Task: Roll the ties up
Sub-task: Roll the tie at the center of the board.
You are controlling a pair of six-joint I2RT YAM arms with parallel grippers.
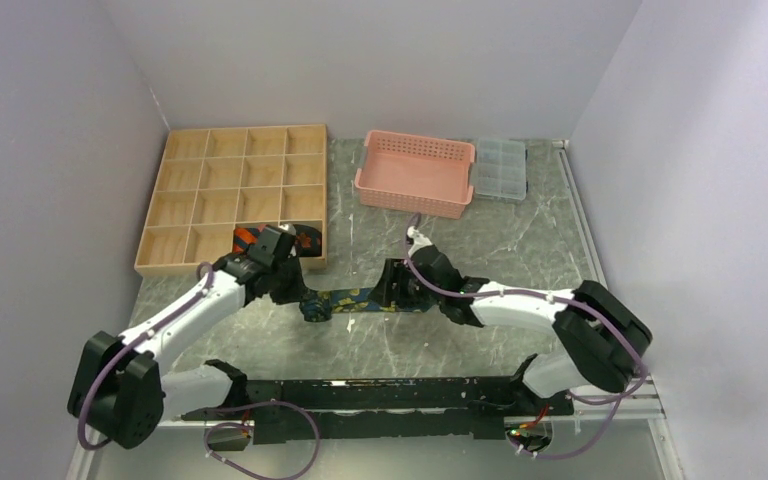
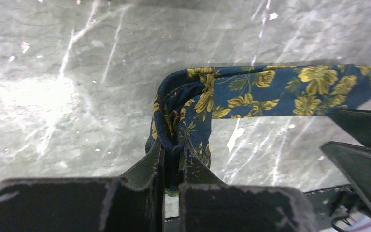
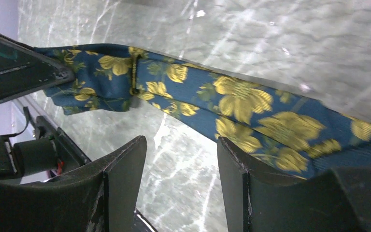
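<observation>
From overhead I have the left gripper (image 1: 298,290) and the right gripper (image 1: 392,288) facing each other mid-table. The floral tie (image 1: 352,299) spans the gap between them, running roughly 9 to 3 o'clock across the grey marbled table (image 1: 520,240). The wooden tray (image 1: 192,170) of compartments sits at 10 o'clock. A striped tie (image 1: 248,238) shows in its near row, partly hidden behind my left wrist. The pink basket (image 1: 415,178) is at 12 o'clock, with a clear box (image 1: 500,167) just beside it on its 3 o'clock side.

On my left wrist camera, the fingers (image 2: 150,166) are pressed together on the folded end of the floral tie. The fabric bunches up out of them toward 12 o'clock, then the band runs off to 3 o'clock. The right gripper's dark fingers sit at 4 o'clock.

On my right wrist camera, the fingers (image 3: 125,169) stand spread, with only marble showing in the gap. The floral tie crosses from 10 to 4 o'clock past the finger on the 3 o'clock side; I cannot tell whether it touches that finger. The left gripper sits on the tie's far end at 9 o'clock.
</observation>
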